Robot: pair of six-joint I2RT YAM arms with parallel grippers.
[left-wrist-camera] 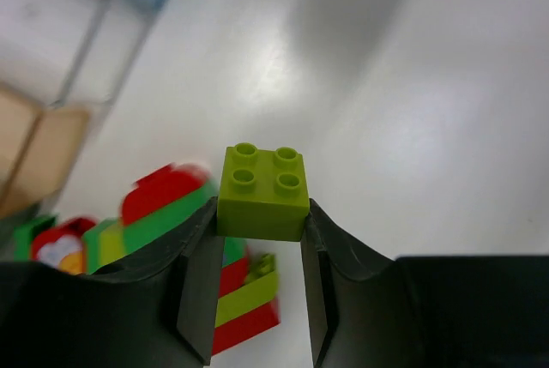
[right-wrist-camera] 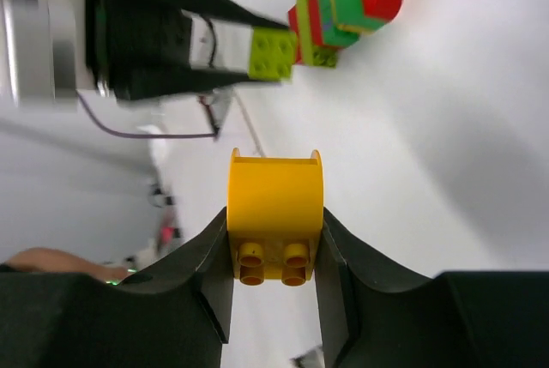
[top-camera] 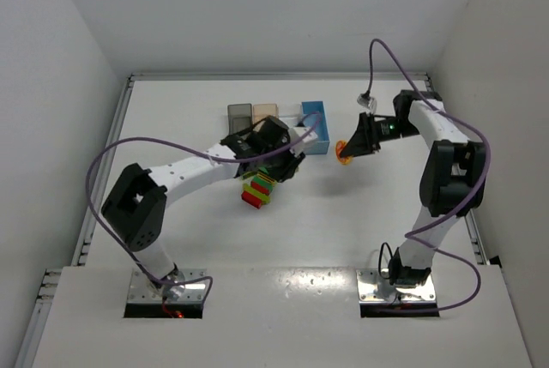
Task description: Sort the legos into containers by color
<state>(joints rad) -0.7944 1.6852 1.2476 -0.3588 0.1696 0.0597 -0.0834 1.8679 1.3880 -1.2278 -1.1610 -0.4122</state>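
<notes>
Legos: a stuck-together clump (top-camera: 257, 188) of red, green and lime bricks lies on the table, just in front of the row of bins.
Lime brick (left-wrist-camera: 263, 192): a four-stud piece, lifted clear of the clump, studs facing the wrist camera.
Left gripper (left-wrist-camera: 262, 220): narrowly parted, both fingers pressed to the lime brick's sides; it hangs over the clump.
Yellow brick (right-wrist-camera: 274, 214): a piece with a curved face (its studs point back toward the wrist), held in the air to the right of the blue bin and apart from it.
Right gripper (right-wrist-camera: 274, 224): closed down to the yellow brick's width, clamping it.
Containers: dark grey bin (top-camera: 239, 115), tan bin (top-camera: 266, 111), clear bin (top-camera: 292, 113) and blue bin (top-camera: 315, 126) stand side by side; the left arm partly hides them.
Table (top-camera: 171, 119): white.
</notes>
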